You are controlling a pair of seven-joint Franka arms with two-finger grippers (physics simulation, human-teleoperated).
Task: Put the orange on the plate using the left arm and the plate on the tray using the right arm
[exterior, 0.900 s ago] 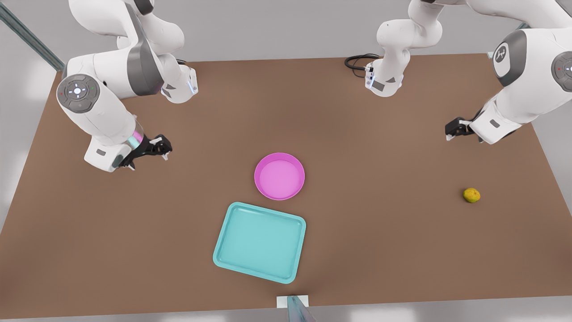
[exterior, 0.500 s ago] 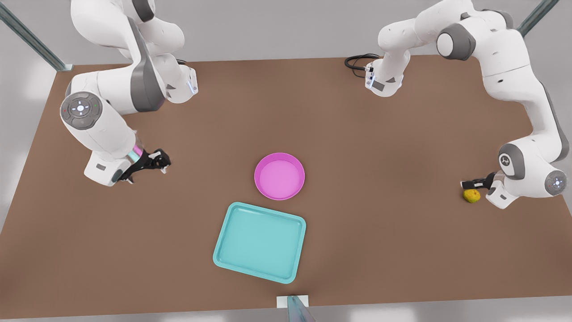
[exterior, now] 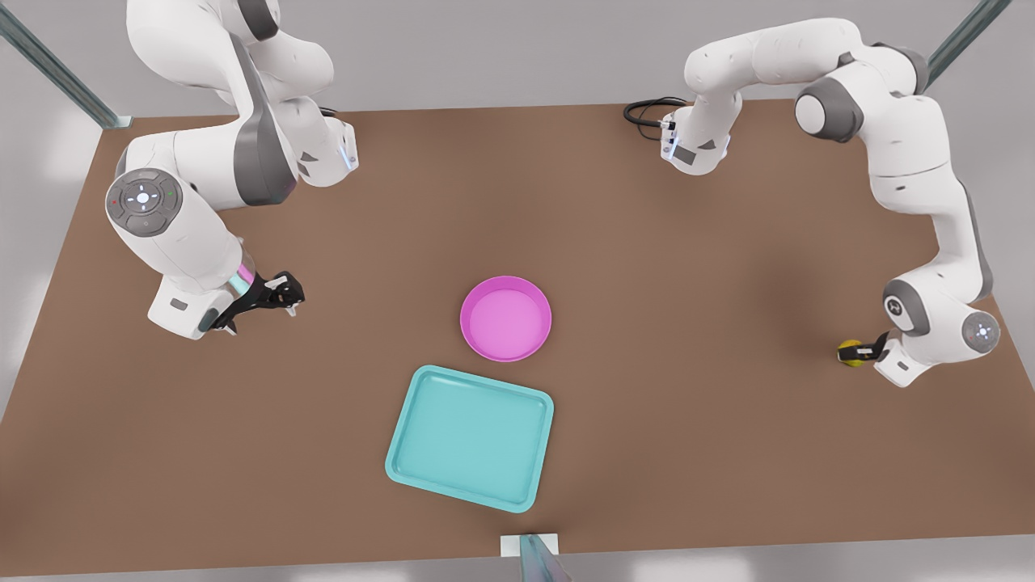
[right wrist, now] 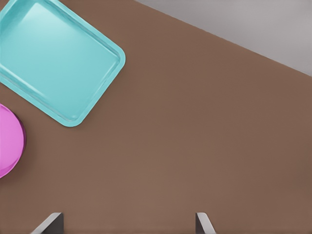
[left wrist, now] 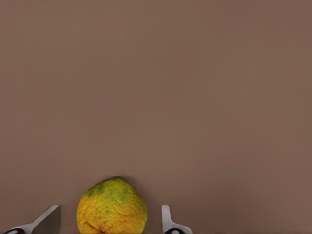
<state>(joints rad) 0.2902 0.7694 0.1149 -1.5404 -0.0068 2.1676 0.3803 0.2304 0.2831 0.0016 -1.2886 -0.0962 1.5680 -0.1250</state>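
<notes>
Straddling the orange (left wrist: 112,205) with my left claw (exterior: 859,353): the two fingers (left wrist: 47,220) stand wide apart, one on each side of the fruit, with a gap showing on both sides, so nothing is gripped yet. The fruit rests on the desk (exterior: 647,242) near its edge on the front view's right. I judge the low, downward approach is meant to put the pads at the fruit's widest part before closing.

My right claw (exterior: 279,291) hovers above bare desk on the front view's left, fingers (right wrist: 48,223) spread wide and holding nothing. That arm waits; its job comes second, so idling clear of the plate makes sense.

The plate (exterior: 506,318) sits mid-desk, empty, well apart from the orange. The tray (exterior: 470,437) lies just beside it on the near side, slightly skewed, also empty. In the right wrist view the tray (right wrist: 56,56) and a sliver of the plate (right wrist: 9,146) sit close together, not touching as far as I can tell.

Judgement: task barely begun. Next I should close on the orange, lift, and carry it across to the plate. Risk: a round fruit may roll or squirt out if the pads close off-centre.
</notes>
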